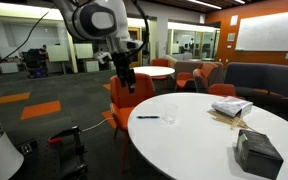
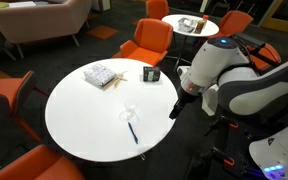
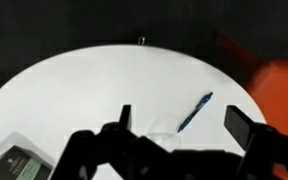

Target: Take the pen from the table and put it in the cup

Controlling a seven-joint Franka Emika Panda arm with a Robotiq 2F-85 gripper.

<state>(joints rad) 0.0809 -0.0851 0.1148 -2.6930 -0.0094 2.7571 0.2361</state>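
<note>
One pen (image 2: 133, 131) lies flat on the white tabletop (image 2: 84, 105), just beside the clear cup (image 2: 129, 113), which seems upright, though it is faint. Near the tabletop's rim hangs the end effector (image 3: 177, 110), jaws spread wide, holding nothing.

On the table (image 2: 72, 112), the pen (image 2: 133, 131) lies just beside the cup (image 2: 129, 114), well apart from the box (image 2: 151, 74) and paper bundle (image 2: 102, 74) near the opposite rim.
</note>
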